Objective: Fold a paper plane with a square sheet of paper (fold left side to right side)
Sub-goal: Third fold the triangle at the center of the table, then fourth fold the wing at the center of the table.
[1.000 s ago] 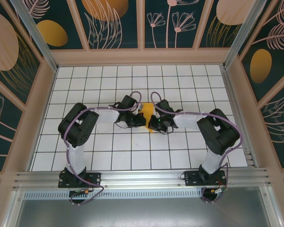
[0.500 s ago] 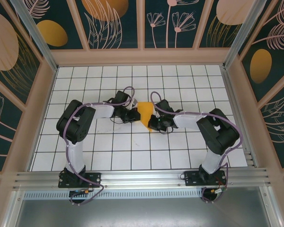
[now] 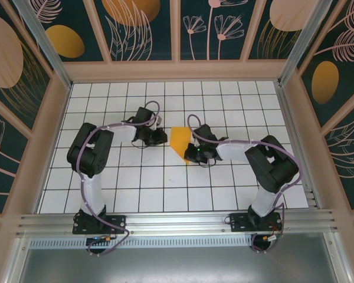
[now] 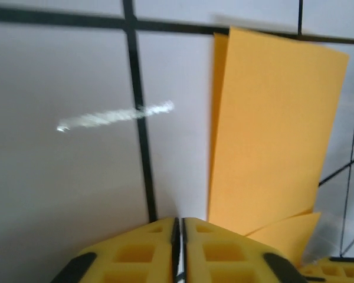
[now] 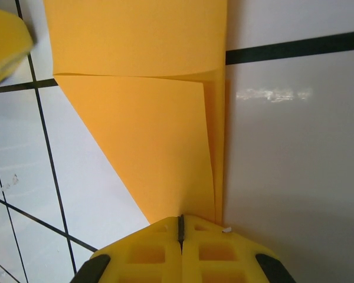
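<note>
One white-tiled desk carries everything, and two arms rise from its near edge. The left arm goes up from its base, bends at the elbow and reaches right and slightly away toward the middle of the desk. The right arm mirrors it, bent at the elbow and reaching left, so the two wrists face each other across the centre.

Between them lies one orange sheet of paper, flat on the tiles and already folded into layers. It is wider at the far end and narrows to a point at the near end. Its long axis runs far to near, leaning slightly right as it comes nearer.

There are two grippers. The left gripper is slightly open and opening, with nothing between its yellow pads, and it sits just left of the sheet. The right gripper is clenched, its tip set at the sheet's narrow near end. I cannot tell whether any paper is nipped between the pads.
</note>
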